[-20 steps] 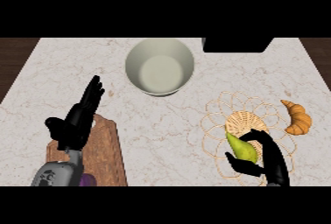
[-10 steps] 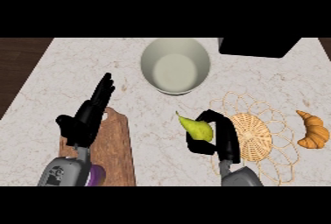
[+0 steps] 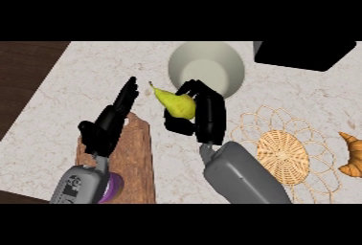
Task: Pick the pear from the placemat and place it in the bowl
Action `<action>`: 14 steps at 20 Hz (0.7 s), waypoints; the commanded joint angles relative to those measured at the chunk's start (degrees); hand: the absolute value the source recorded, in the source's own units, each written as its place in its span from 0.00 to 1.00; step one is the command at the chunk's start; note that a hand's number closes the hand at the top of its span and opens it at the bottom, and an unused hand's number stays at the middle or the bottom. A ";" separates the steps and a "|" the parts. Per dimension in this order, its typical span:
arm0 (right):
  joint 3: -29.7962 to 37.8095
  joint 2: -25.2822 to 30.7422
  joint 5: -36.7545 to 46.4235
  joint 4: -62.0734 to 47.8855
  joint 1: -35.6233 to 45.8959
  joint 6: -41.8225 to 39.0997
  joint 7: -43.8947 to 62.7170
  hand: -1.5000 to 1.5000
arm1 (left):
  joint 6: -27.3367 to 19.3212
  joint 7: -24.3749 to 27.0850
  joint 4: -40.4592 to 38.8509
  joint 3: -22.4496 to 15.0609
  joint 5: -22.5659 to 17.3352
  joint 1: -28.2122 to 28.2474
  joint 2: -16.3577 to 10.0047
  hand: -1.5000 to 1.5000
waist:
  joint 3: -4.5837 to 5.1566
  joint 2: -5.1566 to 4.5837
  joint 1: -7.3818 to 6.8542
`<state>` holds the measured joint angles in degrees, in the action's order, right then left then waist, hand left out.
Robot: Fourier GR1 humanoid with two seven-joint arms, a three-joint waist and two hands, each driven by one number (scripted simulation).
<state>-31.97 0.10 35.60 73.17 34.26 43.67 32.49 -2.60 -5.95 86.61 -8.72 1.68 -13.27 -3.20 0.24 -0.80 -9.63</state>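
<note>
At the far left the pale marbled tabletop (image 3: 56,100) meets a strip of dark wood. A wooden cutting board (image 3: 138,158) lies on the tabletop towards the lower left. The left hand (image 3: 106,129) shows over the board's upper left corner, its fingers straight and close together, pointing up and to the right, holding nothing. A small purple thing (image 3: 114,186) shows beside that arm's wrist on the board; what it is cannot be told.

Right of the board, the pear (image 3: 175,103) is clasped in the right hand (image 3: 209,115), whose fingers and thumb curl round its wider lower part from the right. The pear's narrow end and stem point up and to the left. It sits just beside the bowl's near left rim, outside the bowl and well clear of the placemat.

The white bowl (image 3: 212,55) stands just above the right hand. Farther right lies the woven round placemat (image 3: 286,148), with a croissant (image 3: 351,158) at the right edge beside it. A black box (image 3: 304,53) sits at the upper right.
</note>
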 commanded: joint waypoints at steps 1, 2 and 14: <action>-2.47 -0.09 5.87 -5.63 11.80 5.47 7.25 1.00 | 0.17 -0.62 -1.06 -0.59 0.19 -0.92 0.53 0.50 | 0.21 0.28 0.29; -2.80 -0.09 6.64 -5.71 14.81 5.05 9.56 1.00 | 1.14 -0.18 -1.80 -0.13 -0.73 0.23 0.05 0.50 | 0.34 0.49 -0.09; -1.35 -0.09 12.56 -23.67 44.45 -2.90 37.07 1.00 | -0.63 0.40 -2.62 0.49 0.10 -1.81 1.09 0.50 | 0.26 0.27 0.57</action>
<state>-33.27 0.21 46.81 54.70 70.01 40.50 59.11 -3.12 -5.78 84.05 -8.60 2.15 -14.60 -2.45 0.54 -0.21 -9.01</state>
